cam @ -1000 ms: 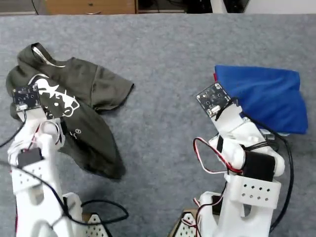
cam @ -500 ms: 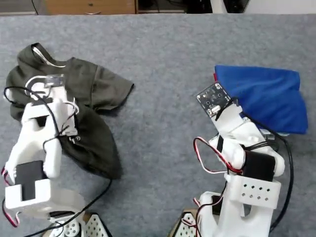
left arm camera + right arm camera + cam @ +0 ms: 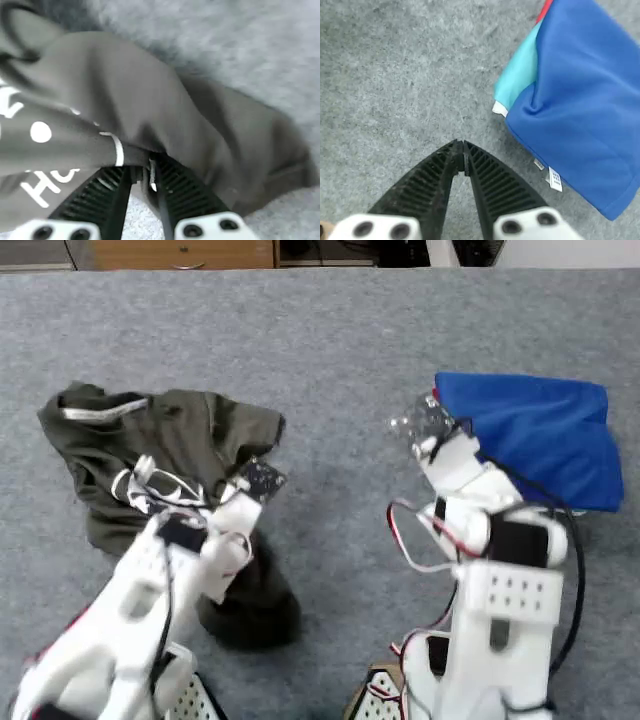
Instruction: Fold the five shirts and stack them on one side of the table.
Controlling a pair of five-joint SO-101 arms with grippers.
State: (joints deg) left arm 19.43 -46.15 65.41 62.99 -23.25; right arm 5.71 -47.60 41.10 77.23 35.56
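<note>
Cloth of the olive shirt (image 3: 190, 425) sits clamped in my left jaws, nine o'clock; right jaws closed beside blue shirt (image 3: 540, 440)

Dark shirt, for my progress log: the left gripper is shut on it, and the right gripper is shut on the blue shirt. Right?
Not quite. The left gripper is shut on the dark shirt, but the right gripper is shut on nothing, over the table beside the blue shirt; the right wrist view shows it.

Robot lab bench, grey felt tabletop (image 3: 340, 340), wooden drawers (image 3: 180, 252)
</note>
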